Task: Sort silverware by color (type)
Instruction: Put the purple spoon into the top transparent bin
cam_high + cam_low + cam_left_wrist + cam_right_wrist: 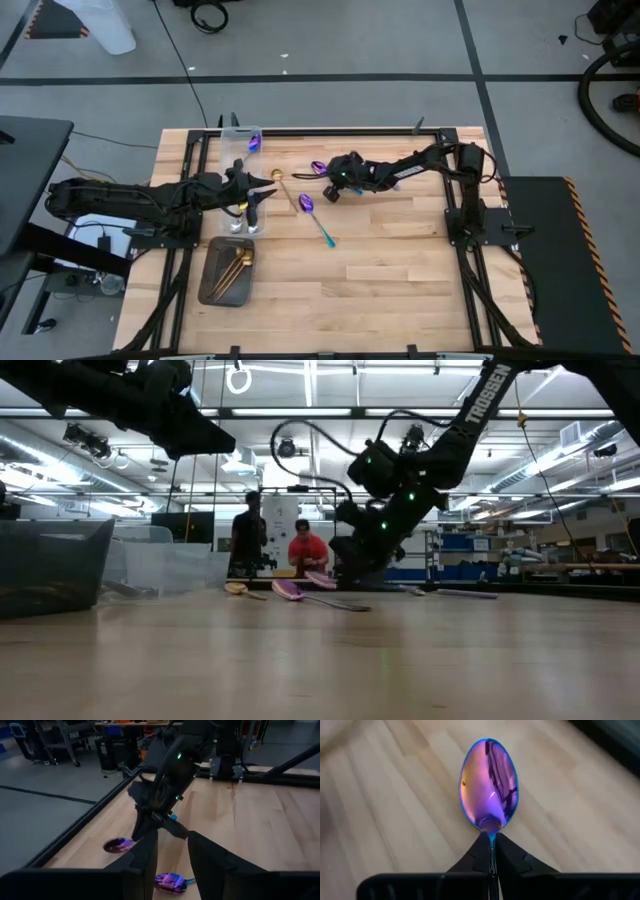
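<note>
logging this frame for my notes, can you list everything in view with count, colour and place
purple spoon in right tool: one, iridescent purple bowl, handle pinched near the neck, far middle of the table
purple spoon: one, purple bowl with teal handle, lying mid table
gold spoon: one, gold, on the table by the left tool
gold spoons: a few, in the dark grey tray
dark grey tray: one, near left of the table
clear plastic bin: one, far left; a purple item inside
table: one, light wood
people: two, in the room behind
left tool: dark, over the clear bin's near end
right tool: dark, shut on the spoon
</note>
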Motion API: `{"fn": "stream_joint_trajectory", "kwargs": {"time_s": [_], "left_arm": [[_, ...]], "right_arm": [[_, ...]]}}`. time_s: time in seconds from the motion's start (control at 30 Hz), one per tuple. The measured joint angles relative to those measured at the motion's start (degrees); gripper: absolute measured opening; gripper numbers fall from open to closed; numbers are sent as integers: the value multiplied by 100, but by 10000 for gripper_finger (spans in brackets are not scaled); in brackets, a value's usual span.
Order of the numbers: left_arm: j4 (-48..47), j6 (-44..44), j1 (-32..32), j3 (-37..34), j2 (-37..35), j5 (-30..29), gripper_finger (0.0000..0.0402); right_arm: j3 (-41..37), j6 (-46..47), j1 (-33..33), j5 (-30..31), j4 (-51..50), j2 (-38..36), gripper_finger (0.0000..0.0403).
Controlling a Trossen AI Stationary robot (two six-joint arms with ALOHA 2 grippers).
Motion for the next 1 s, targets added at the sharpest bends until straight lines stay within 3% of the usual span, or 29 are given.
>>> {"fn": "stream_joint_trajectory", "kwargs": {"time_s": [0.33,0.47,0.73,1.0], "left_arm": [[41,-821,0,0,95,28,117],[33,-851,0,2,166,26,117],[45,-851,0,2,164,26,117],[125,-846,7,6,340,24,117]], "right_arm": [[24,-543,520,377,828,-547,8],[26,-785,661,687,779,-648,6],[26,-770,639,704,651,-681,8],[20,-422,156,-331,606,-414,72]]}}
